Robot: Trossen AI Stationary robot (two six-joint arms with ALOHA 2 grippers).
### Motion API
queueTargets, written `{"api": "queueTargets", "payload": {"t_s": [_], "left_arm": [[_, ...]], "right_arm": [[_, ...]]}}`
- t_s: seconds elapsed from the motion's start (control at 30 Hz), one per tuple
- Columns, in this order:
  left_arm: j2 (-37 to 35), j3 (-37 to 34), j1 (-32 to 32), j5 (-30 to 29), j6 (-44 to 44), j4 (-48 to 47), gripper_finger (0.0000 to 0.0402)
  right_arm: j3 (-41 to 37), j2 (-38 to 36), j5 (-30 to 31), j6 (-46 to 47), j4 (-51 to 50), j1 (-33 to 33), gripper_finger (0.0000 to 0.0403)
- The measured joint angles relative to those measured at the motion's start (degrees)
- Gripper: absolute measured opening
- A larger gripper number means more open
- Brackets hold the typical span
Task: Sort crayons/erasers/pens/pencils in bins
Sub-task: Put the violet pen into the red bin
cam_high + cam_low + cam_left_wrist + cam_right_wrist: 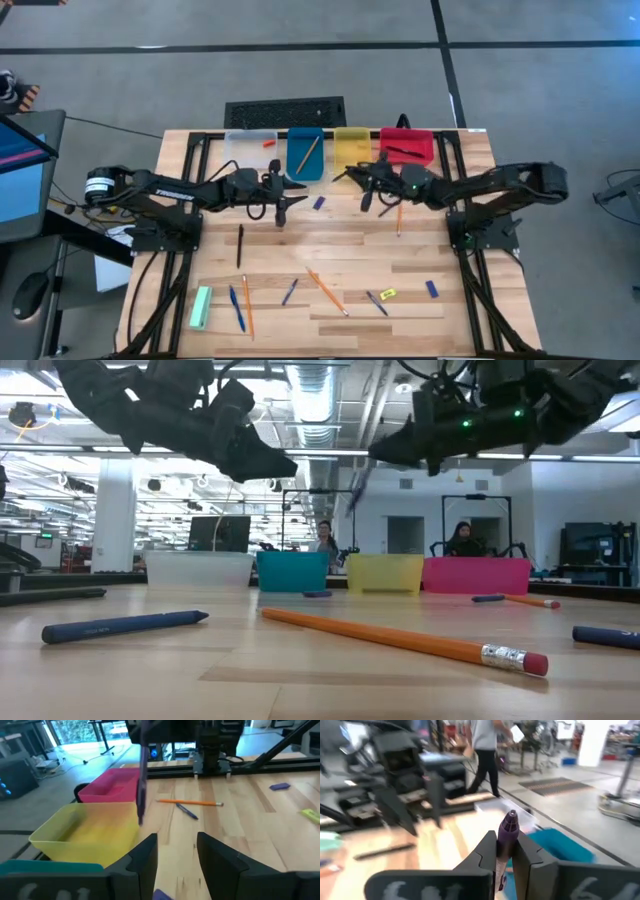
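currently the right gripper (366,190) hangs above the table just in front of the yellow bin (352,148), fingers pinched shut on a purple-tipped pen (508,832) that stands up between the pads in the right wrist view. held upright like that, it looks set for carrying over a rim and dropping in, not for laying flat. the red bin (407,146), next to the yellow one, already has dark sticks in it, so that is likely the pen's destination; from this height i can't be sure they are pens.

left gripper (283,198) hovers in front of the blue bin (305,152), just beside the yellow bin on the other side; fingers apart, nothing between them in the left wrist view. a small dark blue eraser (319,202) lies on the wood just beside it, toward the yellow bin. that may be its next target.

blue bin holds one pencil (309,152), leaning along its length. clear bin (251,148), far end of the row from the yellow bin, holds an orange-red eraser (269,143).

well out from the yellow bin, toward the near edge, several pens and pencils lie scattered, among them a long pencil (326,291), a yellow eraser (388,294) and a blue eraser (432,288). a lot is unsorted.
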Motion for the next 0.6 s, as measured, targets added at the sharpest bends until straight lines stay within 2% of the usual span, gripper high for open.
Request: {"api": "queueTargets", "payload": {"t_s": [0.2,0.33,0.47,0.6], "left_arm": [[0.04,0.00,1.56,0.35,0.08,-1.04,0.0088],[0.04,0.00,2.71,0.64,-0.16,-0.90,0.0049],[0.04,0.00,3.80,2.34,-0.51,-0.73,0.0010],[0.15,0.00,4.60,3.50,-1.34,-0.68,0.0004]], "right_arm": [[0.66,-10.72,0.54,-3.39,-18.48,-4.35,0.0039],[5.43,-15.63,4.32,-7.31,-35.38,-6.04,0.0039],[11.56,-16.92,7.87,-12.09,-51.27,-7.48,0.0039],[16.20,-16.92,9.00,-16.59,-64.04,-10.84,0.0039]]}}
